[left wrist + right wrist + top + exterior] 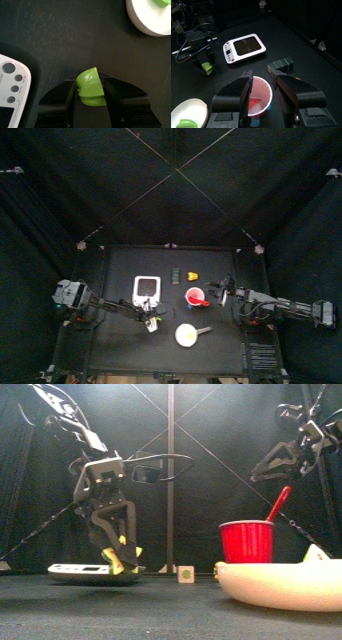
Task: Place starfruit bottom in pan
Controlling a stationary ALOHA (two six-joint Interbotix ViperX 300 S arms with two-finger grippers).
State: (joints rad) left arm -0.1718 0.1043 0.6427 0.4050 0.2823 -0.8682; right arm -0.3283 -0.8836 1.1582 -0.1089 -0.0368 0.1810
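My left gripper [91,95] is shut on a green starfruit piece [90,87] and holds it a little above the table, beside the white device; it also shows in the front view [118,560] and the top view [147,312]. The cream-yellow pan [187,334] lies near the table's front, right of that gripper, with a small green piece inside [187,121]. The pan's rim also shows in the left wrist view [150,25] and large in the front view [281,584]. My right gripper [261,80] is open, raised above the red cup [258,100].
A white rectangular device [147,287] lies at the table's left middle. The red cup [246,542] stands right of centre with a red stick leaning out. A dark block [282,65] and a small yellow item [193,277] sit towards the back.
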